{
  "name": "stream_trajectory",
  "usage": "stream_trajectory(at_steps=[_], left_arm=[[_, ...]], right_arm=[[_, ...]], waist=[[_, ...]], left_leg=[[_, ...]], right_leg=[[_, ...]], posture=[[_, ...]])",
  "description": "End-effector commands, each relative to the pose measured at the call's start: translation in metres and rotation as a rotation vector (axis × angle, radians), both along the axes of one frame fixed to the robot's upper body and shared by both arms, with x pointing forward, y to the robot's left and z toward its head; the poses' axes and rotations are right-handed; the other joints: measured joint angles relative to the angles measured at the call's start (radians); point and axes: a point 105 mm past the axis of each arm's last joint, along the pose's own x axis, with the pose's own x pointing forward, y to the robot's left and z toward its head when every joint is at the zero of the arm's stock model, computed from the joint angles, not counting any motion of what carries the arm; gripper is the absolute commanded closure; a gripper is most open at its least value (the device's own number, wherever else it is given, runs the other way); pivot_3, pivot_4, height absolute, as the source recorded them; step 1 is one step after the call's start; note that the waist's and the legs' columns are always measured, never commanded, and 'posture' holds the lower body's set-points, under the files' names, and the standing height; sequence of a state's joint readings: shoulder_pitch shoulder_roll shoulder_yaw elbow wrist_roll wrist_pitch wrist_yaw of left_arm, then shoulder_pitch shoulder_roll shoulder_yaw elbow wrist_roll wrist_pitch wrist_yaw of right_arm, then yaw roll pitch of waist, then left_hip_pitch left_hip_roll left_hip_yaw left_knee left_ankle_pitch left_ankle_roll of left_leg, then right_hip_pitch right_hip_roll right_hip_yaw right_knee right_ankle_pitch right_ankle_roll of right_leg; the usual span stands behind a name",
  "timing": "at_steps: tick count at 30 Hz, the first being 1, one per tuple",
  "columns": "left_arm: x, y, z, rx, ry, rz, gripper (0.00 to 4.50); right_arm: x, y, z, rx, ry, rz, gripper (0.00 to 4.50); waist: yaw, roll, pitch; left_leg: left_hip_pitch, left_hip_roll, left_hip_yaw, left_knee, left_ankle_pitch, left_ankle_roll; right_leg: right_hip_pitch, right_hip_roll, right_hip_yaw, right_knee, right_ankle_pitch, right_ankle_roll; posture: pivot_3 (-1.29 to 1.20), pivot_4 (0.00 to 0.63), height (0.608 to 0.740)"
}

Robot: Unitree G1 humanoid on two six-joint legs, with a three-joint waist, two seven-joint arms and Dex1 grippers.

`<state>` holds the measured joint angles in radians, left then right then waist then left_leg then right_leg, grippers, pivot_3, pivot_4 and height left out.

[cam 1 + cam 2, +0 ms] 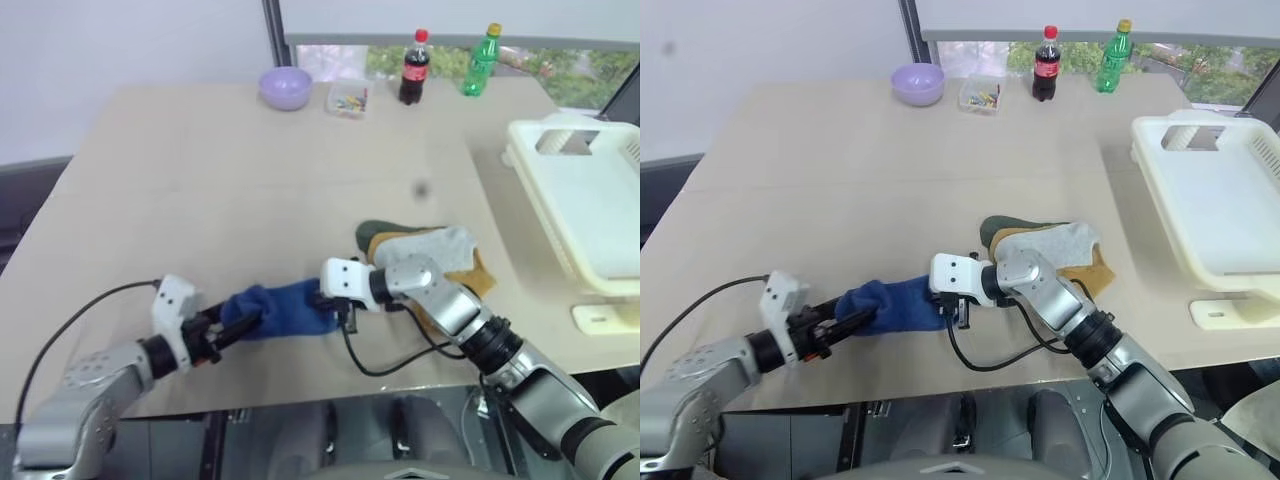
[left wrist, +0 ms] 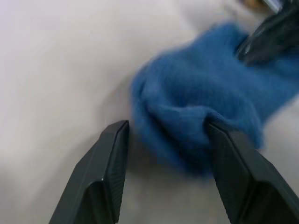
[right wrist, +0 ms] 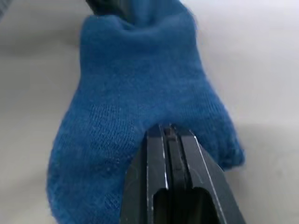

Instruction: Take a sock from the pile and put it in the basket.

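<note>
Beige laminate: the table [image 1: 250, 170], on which every item is laid out.

Cream-white slotted plastic: the basket [image 1: 590, 200], set at the table's right edge, well apart from the sock; nothing is seen inside it.

Mixed knit, grey, mustard and dark green: the pile [image 1: 425, 250], heaped just beside the right arm.

Medium-blue knit: the sock [image 1: 280, 310], stretched flat on the table between the two grippers, apart from the pile.

Black fingers, right gripper [image 3: 170, 140]: brought together, pinched on the sock's end nearest the pile.

Black fingers, left gripper [image 2: 166, 135]: held apart, one at each side of the bunched far end, nothing clamped. A flattening of the sock on the table is judged to be under way.
</note>
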<state>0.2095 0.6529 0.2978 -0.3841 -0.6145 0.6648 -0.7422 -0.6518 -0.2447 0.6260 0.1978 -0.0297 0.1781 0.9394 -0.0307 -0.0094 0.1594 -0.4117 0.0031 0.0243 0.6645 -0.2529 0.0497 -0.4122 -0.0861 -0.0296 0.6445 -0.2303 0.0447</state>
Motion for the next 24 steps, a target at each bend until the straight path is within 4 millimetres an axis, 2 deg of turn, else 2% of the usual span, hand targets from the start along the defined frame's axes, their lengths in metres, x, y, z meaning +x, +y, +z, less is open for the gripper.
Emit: stream_trajectory(at_steps=[1,5,8,16,20,24], left_arm=[[0.01,-0.02,0.004,-0.044,-0.015,-0.029,1.79],[0.026,-0.03,0.014,-0.078,-0.047,-0.044,1.79],[0.028,-0.025,0.017,-0.076,-0.05,-0.045,1.79],[0.008,0.021,0.028,-0.053,-0.045,-0.022,1.79],[0.003,0.011,0.032,-0.119,-0.022,-0.053,1.79],[0.008,-0.004,0.026,-0.151,-0.011,-0.047,1.79]], right_arm=[[0.036,-0.032,-0.024,-0.132,-0.069,-0.165,4.4],[0.056,-0.043,-0.012,-0.137,-0.126,-0.179,4.4],[0.063,-0.046,-0.004,-0.142,-0.151,-0.162,4.4],[0.044,-0.041,0.007,-0.106,-0.134,-0.094,4.4],[0.043,-0.038,0.026,-0.048,-0.172,-0.104,4.4],[0.04,-0.032,0.044,0.028,-0.17,-0.094,4.4]], waist=[[0.001,0.0,-0.001],[0.012,0.0,-0.001],[0.014,0.0,-0.001],[0.017,0.0,0.0],[0.018,0.002,0.002],[0.017,0.001,0.002]], left_leg=[[0.0,0.0,0.0,0.0,-0.001,0.0],[0.002,0.0,-0.001,0.004,0.001,-0.002],[0.003,0.0,0.0,0.005,0.004,0.002],[-0.001,0.002,-0.002,0.004,0.004,0.002],[-0.002,0.002,-0.003,0.004,0.004,0.002],[-0.003,0.002,-0.003,0.004,0.004,0.002]], right_leg=[[0.0,0.0,0.0,0.001,0.0,0.0],[0.001,0.001,-0.001,0.008,-0.001,-0.005],[0.0,0.001,0.0,0.011,-0.001,-0.005],[-0.002,0.004,-0.002,0.01,-0.001,-0.004],[-0.002,0.003,-0.003,0.006,-0.001,-0.005],[-0.002,0.002,-0.003,0.006,0.0,-0.004]], posture=[[0.0,0.15,0.74],[0.0,0.15,0.74],[0.0,0.15,0.74],[0.0,0.15,0.74],[0.0,0.15,0.74],[0.0,0.15,0.74]])
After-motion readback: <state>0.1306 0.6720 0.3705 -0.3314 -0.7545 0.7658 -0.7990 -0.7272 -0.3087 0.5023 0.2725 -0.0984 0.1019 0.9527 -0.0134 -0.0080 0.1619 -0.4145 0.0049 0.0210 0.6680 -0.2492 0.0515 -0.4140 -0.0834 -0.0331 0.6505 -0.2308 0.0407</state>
